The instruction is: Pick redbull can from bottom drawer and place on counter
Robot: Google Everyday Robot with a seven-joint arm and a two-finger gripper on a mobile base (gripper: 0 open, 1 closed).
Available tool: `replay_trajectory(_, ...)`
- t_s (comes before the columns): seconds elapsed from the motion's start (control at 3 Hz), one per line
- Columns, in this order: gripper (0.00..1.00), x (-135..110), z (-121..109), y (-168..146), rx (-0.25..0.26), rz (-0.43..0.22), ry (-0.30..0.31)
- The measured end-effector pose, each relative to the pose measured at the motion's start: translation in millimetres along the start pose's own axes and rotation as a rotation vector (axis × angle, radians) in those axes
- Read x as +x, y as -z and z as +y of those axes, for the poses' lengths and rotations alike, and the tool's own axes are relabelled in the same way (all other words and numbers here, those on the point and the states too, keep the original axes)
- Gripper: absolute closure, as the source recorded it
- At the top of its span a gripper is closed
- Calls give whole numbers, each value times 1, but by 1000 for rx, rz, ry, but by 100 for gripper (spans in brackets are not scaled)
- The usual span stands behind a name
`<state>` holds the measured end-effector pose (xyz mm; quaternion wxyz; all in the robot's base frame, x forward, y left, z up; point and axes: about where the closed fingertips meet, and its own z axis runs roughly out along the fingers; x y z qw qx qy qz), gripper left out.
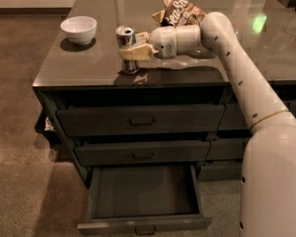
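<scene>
The tan pincer (132, 52) is releasing the slim, shiny metal can (125, 35) around its middle, upright near the front edge of the glossy grey-brown desk (89, 63), above the open, flat-floored bottom drawer (143, 191).

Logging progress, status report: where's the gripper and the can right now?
Gripper over glossy grey-brown counter, fingers releasing slim silvery drink can. Wide dark grey bottom drawer open. Round white bowl, crumpled brown snack bag both apart from can.
</scene>
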<state>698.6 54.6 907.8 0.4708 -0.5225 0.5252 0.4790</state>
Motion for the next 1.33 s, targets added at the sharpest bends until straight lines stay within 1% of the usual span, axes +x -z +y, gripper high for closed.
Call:
replay_trajectory(0.67,11,0,0,0,0,0,0)
replay_trajectory(1.0,0,0,0,0,0,0,0)
replay_trajectory(1.33,0,0,0,0,0,0,0)
